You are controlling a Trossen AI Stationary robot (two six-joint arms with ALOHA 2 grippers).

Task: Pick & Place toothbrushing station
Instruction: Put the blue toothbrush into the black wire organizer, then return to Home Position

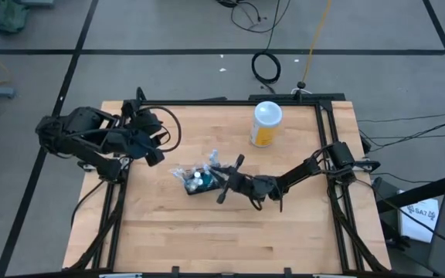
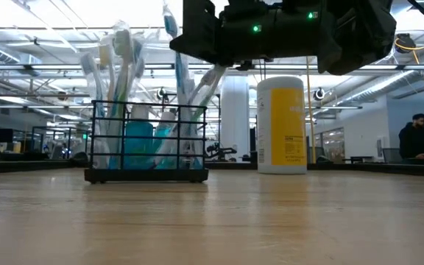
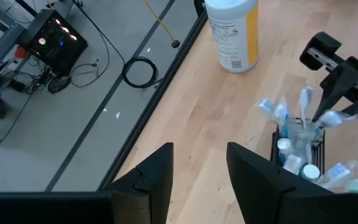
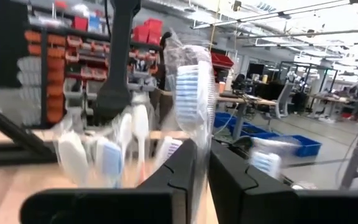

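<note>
We see a small black basket (image 2: 146,141) standing near the middle of the table (image 1: 207,239). It is made of thin wire. Blue-and-white brushes (image 2: 121,70) stand up in it, wrapped in clear plastic, and they lean out in different ways. Teal tubes (image 2: 138,143) sit low inside the basket, and from above we see their white caps (image 3: 283,144).

The right gripper (image 4: 202,163) is at the basket. Its two dark fingers are almost together, and a wrapped brush (image 4: 194,93) stands in the thin gap between them. The fingers pinch it high up, and its head sticks up above them. The right arm (image 1: 304,171) reaches in from the right edge of the table.

The left gripper (image 3: 199,171) waits by the far left corner of the table. Its fingers are apart and hold nothing.

A white and yellow bottle (image 1: 266,123) stands upright beyond the basket, well apart from it. Nothing lies between them.

The table is light wood with a black frame. The floor around it is grey, with cables (image 1: 266,67) on it. Far behind the table, a person (image 2: 415,136) sits in the big room.
</note>
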